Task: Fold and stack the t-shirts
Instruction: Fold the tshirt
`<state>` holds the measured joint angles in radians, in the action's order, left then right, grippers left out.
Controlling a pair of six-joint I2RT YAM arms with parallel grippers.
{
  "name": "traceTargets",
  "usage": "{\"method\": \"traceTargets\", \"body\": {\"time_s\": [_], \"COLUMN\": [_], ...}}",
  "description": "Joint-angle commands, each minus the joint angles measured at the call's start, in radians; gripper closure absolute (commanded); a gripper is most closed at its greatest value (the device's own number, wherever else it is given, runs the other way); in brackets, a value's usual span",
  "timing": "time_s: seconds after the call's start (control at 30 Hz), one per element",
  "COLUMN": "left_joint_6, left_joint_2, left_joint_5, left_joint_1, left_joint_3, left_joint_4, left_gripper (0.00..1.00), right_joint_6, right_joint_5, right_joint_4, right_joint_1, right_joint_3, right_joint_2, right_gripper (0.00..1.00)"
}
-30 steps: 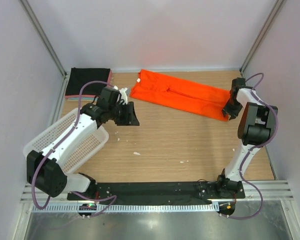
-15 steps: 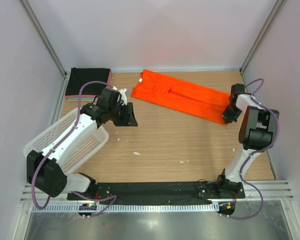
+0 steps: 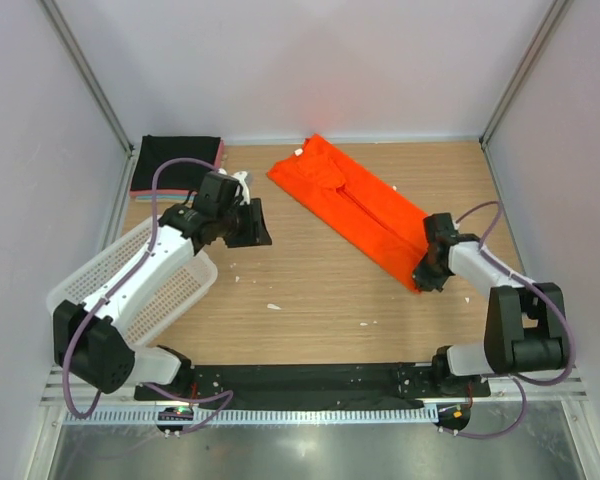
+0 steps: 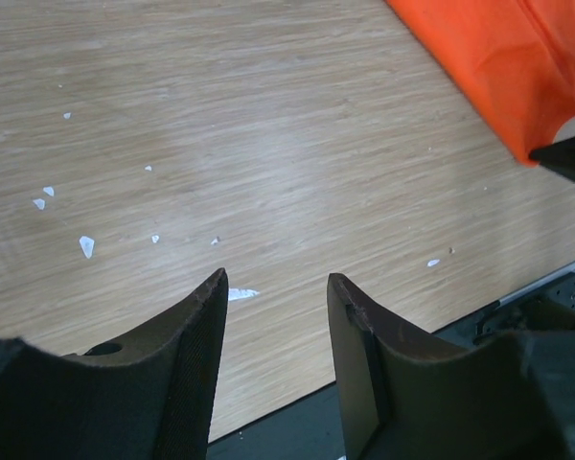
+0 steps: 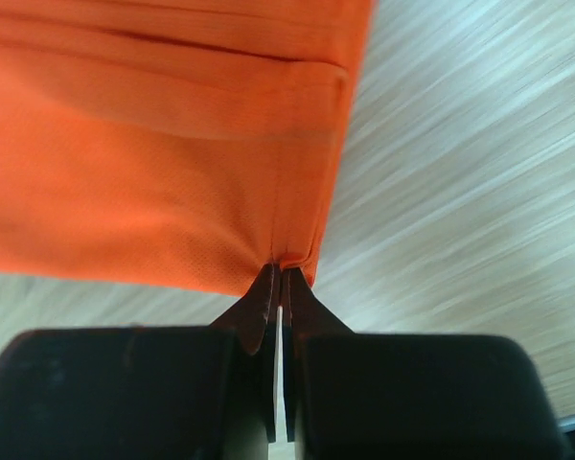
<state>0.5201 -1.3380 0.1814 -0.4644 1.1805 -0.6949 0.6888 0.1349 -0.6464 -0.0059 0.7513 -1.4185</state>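
From above, the orange t-shirt [image 3: 352, 203] lies folded into a long strip that runs diagonally across the counter [image 3: 310, 300], from the far middle down toward the near right. The right fingers [image 3: 426, 276] sit at the strip's near-right end, down on the cloth. The left fingers [image 3: 257, 223] hover over bare wood left of centre, well apart from the orange cloth. In the far-left corner is a folded black t-shirt [image 3: 180, 160], with pink and teal edges showing beneath it. A white mesh basket [image 3: 170, 290] stands at the left edge, partly under the left arm. In the left wrist view, the left fingers [image 4: 273, 292] are parted about halfway with nothing between them, above wood dotted with white scraps [image 4: 86, 246]. The orange t-shirt [image 4: 498, 57] fills the top-right corner of this view. In the right wrist view, the right fingers [image 5: 280, 287] are pressed together, pinching the hem at the corner of the orange t-shirt [image 5: 153, 144]. The cloth spreads away from the tips across the upper left, with wood visible to the right.
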Motion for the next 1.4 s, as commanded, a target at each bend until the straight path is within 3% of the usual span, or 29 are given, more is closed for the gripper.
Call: {"method": "traceTargets", "body": {"time_s": [0.0, 0.13, 0.23, 0.37, 0.47, 0.63, 1.0, 1.13, 1.37], "left_joint_6": [0.040, 0.096, 0.127, 0.158, 0.195, 0.219, 0.216, 0.216, 0.236], "left_joint_2": [-0.044, -0.124, -0.193, -0.289, -0.352, -0.438, -0.566, -0.641, -0.772], "left_joint_5": [-0.040, -0.016, -0.022, 0.022, 0.066, 0.078, 0.084, 0.086, 0.059], "left_joint_1": [0.003, 0.003, 0.003, 0.003, 0.003, 0.003, 0.003, 0.004, 0.013], "left_joint_3": [0.045, 0.061, 0.064, 0.122, 0.171, 0.240, 0.281, 0.363, 0.496], "left_joint_4": [0.061, 0.135, 0.221, 0.267, 0.314, 0.360, 0.420, 0.399, 0.408], "left_gripper": [0.53, 0.53, 0.54, 0.54, 0.55, 0.55, 0.55, 0.55, 0.55], "right_joint_6": [0.173, 0.229, 0.203, 0.120, 0.060, 0.026, 0.060, 0.077, 0.046], "right_joint_5": [0.003, 0.023, 0.092, 0.167, 0.117, 0.064, 0.037, 0.028, 0.086], "right_joint_4": [-0.007, -0.096, -0.202, -0.277, -0.227, -0.122, 0.049, 0.129, -0.015], "right_joint_1": [0.145, 0.279, 0.282, 0.282, 0.282, 0.282, 0.282, 0.282, 0.282], "right_joint_3": [-0.032, -0.006, 0.054, 0.154, 0.168, 0.115, -0.085, -0.153, -0.037], "right_joint_2": [0.084, 0.151, 0.245, 0.323, 0.332, 0.268, 0.136, 0.164, 0.237], "right_gripper": [0.98, 0.86, 0.76, 0.71, 0.75, 0.91, 0.97, 0.97, 0.96]}}
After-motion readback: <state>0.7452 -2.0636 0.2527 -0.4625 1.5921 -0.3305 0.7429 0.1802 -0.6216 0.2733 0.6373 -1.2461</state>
